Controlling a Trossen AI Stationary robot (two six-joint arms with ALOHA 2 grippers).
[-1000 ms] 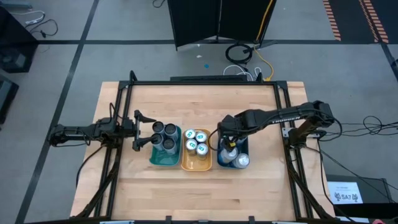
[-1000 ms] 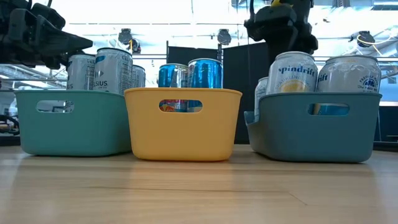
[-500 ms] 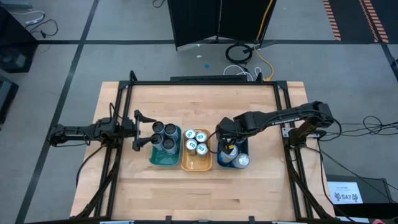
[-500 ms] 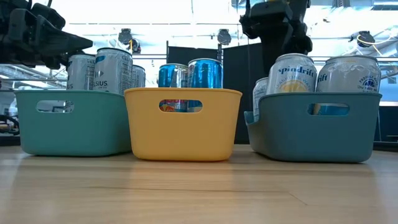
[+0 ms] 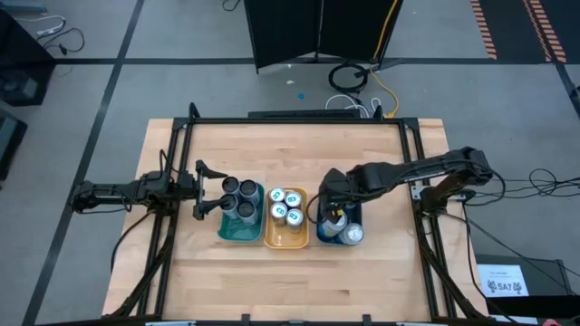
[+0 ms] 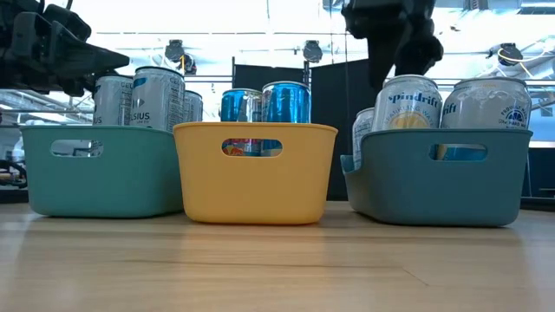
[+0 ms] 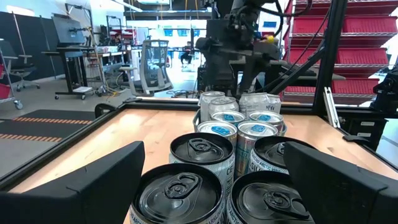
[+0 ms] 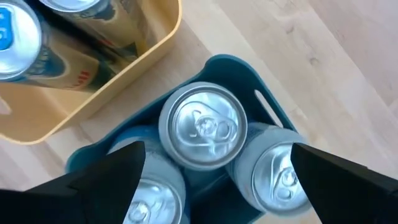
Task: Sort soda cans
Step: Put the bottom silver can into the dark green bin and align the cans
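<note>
The wooden surface (image 5: 290, 267) carries three trays side by side: teal tray (image 6: 100, 169), orange tray (image 6: 256, 173) and blue tray (image 6: 442, 178). Over the last second the right arm has barely moved over the blue tray, its right end effector (image 8: 205, 180) spread wide and empty above the silver-topped cans (image 8: 203, 126). That suggests it is lining up to grasp a can and the sorting is still under way. The left end effector (image 7: 214, 186) (parked by the teal tray) is also wide open and empty, beside the dark-topped cans (image 5: 238, 195). The blue-marked cans (image 5: 285, 206) fill the orange tray. Every can stands upright, long axis vertical, tops up.
</note>
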